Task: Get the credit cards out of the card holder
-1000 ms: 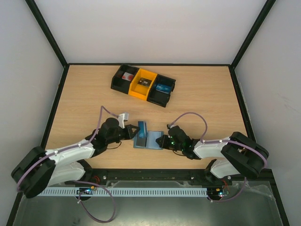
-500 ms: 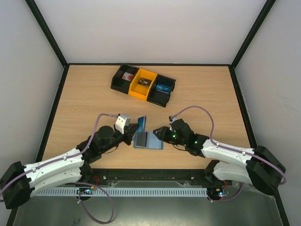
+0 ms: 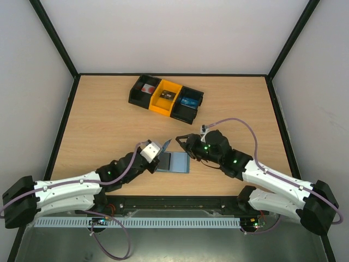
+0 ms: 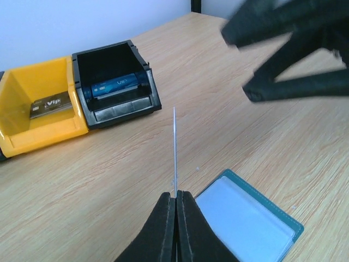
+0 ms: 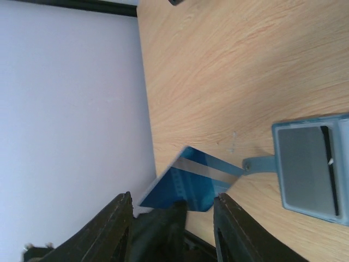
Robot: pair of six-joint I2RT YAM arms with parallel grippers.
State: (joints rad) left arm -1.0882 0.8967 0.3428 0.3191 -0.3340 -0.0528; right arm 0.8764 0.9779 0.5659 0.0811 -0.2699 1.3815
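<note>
The slate-blue card holder [image 3: 173,162] lies open and flat on the table; it also shows low in the left wrist view [image 4: 245,221] and at the right in the right wrist view [image 5: 310,166], with its small tab toward the card. A blue credit card [image 5: 191,177] with a silver stripe is lifted just off the holder's left side, edge-on as a thin line [image 4: 174,144]. My left gripper [image 3: 163,148] [image 4: 175,195] is shut on its lower edge. My right gripper [image 3: 182,144] [image 5: 173,197] hovers open close beside the card, fingers [image 4: 289,49] wide apart and touching nothing.
A row of bins [image 3: 166,98] sits at the back: black, yellow [image 4: 38,117], black. The yellow bin holds a dark card and the right black bin a bright blue item [image 4: 114,84]. White walls close in the table at the back, left and right.
The right gripper let go of the holder's right edge, opened and rose toward the card. The left gripper drew the card up and away; the holder still lies open and flat.
</note>
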